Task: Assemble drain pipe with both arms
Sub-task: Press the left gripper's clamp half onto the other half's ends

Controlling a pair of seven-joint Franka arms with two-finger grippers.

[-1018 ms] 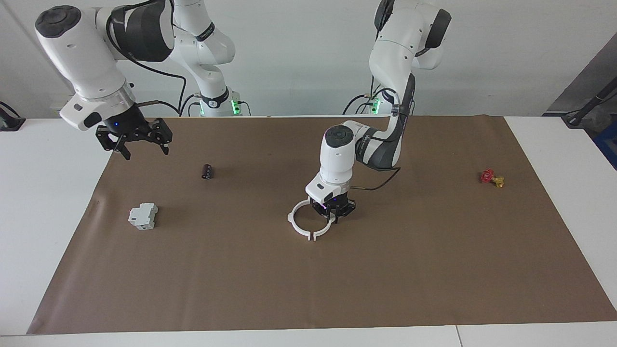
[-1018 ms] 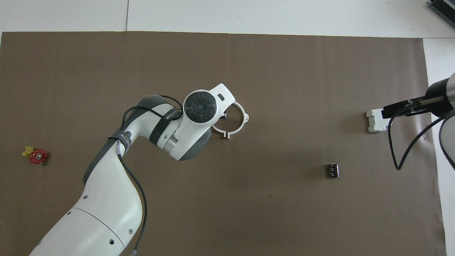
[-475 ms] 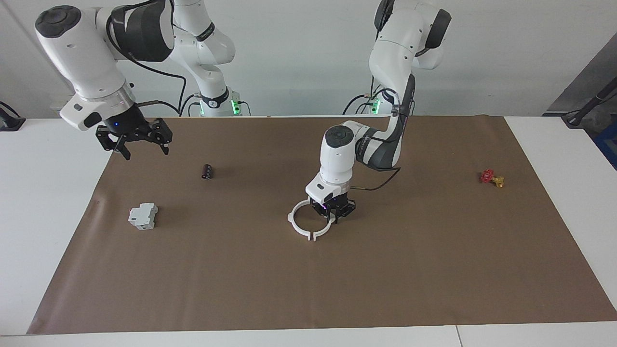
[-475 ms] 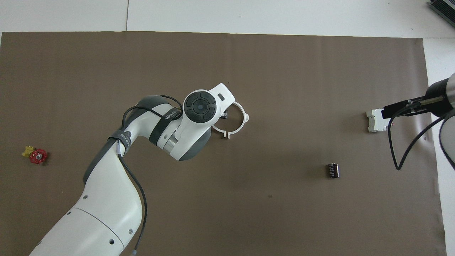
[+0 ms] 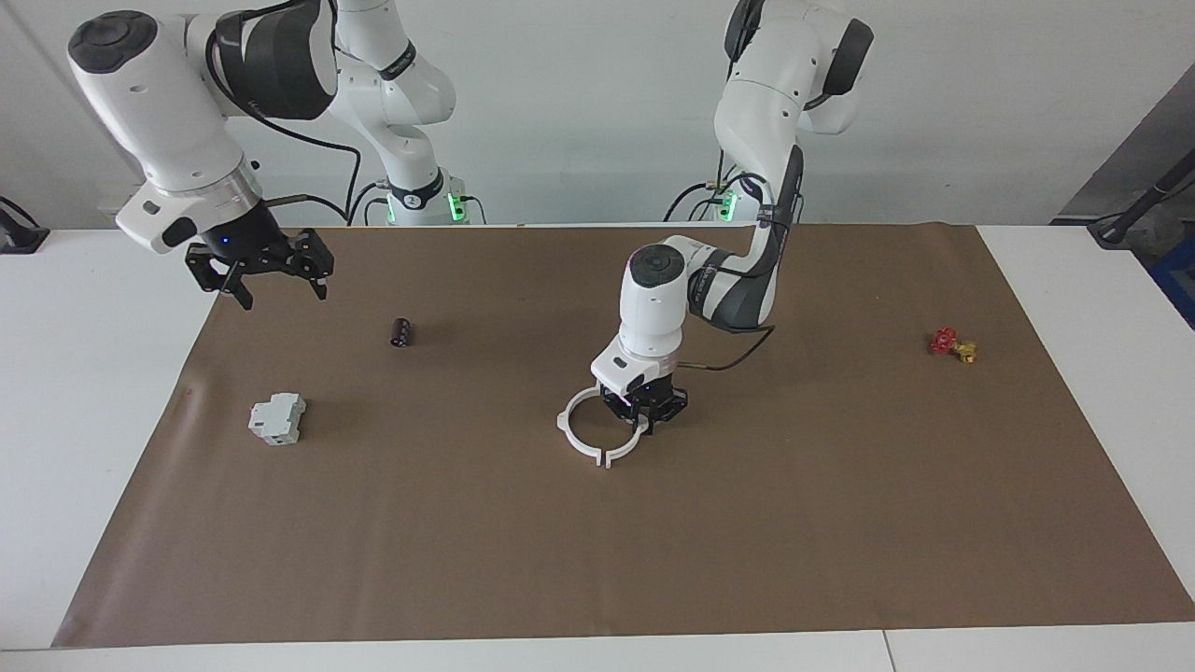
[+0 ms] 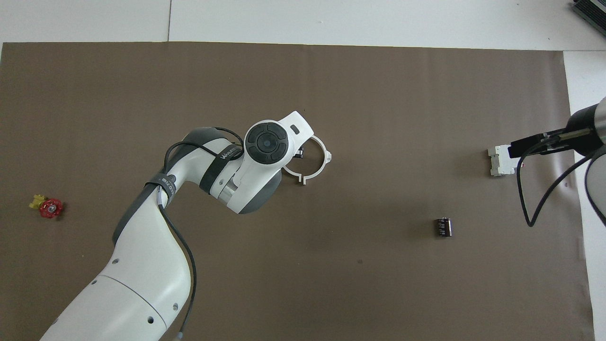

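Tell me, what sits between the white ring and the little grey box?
Nothing lies straight between the drain pipe ring and the grey box; the facing view shows bare brown paper. A small black cylinder sits off that line, nearer to the robots.

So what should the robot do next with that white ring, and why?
Probably open the left gripper and let go of the white ring. The left gripper is shut on one side of the ring, but the ring is already down at the table.
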